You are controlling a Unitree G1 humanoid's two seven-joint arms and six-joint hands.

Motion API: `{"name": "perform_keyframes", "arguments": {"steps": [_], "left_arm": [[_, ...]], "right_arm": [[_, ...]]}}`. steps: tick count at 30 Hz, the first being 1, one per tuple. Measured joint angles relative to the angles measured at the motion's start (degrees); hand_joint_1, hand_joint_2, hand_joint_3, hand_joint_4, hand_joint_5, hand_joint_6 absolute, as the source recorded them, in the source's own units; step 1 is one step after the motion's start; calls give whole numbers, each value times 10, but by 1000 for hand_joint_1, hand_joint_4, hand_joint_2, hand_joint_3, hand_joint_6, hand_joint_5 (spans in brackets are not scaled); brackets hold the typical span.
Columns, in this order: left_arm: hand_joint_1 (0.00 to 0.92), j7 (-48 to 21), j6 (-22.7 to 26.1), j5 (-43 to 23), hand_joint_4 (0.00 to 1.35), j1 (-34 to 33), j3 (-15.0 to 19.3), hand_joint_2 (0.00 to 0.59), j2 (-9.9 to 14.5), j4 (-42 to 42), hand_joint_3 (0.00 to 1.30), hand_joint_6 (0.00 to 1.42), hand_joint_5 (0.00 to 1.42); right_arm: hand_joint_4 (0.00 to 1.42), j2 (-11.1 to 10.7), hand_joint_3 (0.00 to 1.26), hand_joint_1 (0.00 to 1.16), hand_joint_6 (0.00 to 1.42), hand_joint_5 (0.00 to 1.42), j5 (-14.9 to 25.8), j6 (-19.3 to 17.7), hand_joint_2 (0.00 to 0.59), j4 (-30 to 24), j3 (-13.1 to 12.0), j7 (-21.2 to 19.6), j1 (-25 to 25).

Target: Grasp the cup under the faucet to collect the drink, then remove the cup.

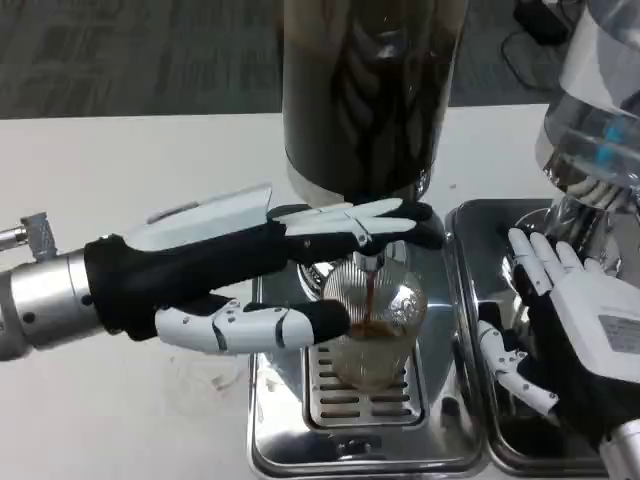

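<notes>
At nine o'clock the left hand (250,270) reaches across the white bench (120,170), upper fingers (385,218) lying on the tap of the tall dark drink dispenser (365,90), lower fingers touching the ribbed clear glass cup (375,335); whether it actually grips anything I cannot tell. At centre the cup stands on the slotted steel drip tray (350,440), brown liquid streaming in. Best hold steady until it fills, then release the tap. At three o'clock the right hand (575,320) rests open.

1. You have two hands: the left hand (250,270) and the right hand (575,320).
2. One cup (375,335).
3. Two dispensers: dark (370,90), clear (600,110).
4. Two drip trays (270,440) (470,300).
</notes>
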Motion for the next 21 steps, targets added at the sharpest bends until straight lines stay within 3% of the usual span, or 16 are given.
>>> {"name": "perform_keyframes", "arguments": {"steps": [4,7,13,16,18,21], "left_arm": [[0,12,-13,9,0,0,-5,327,5,0,96,0,62],[0,18,-13,10,0,0,-9,332,7,-1,96,0,60],[0,33,-13,13,0,6,-13,337,10,-12,96,0,57],[0,35,-13,14,0,7,-13,340,18,-18,96,0,57],[0,35,-11,13,0,7,-13,342,23,-22,97,0,57],[0,36,-7,13,0,7,-14,341,24,-24,101,2,61]], "right_arm": [[0,-2,0,203,17,0,2,0,496,-1,-1,0,0],[0,-2,0,220,17,0,26,-1,470,-6,-8,0,0],[0,-18,0,322,72,0,146,-58,405,-10,-44,11,3],[0,-21,0,356,92,0,213,-68,389,-9,-60,37,3],[0,-25,0,389,95,0,260,-68,341,-7,-65,64,3],[0,-23,0,456,89,0,288,-68,303,-7,-68,75,3]]}}
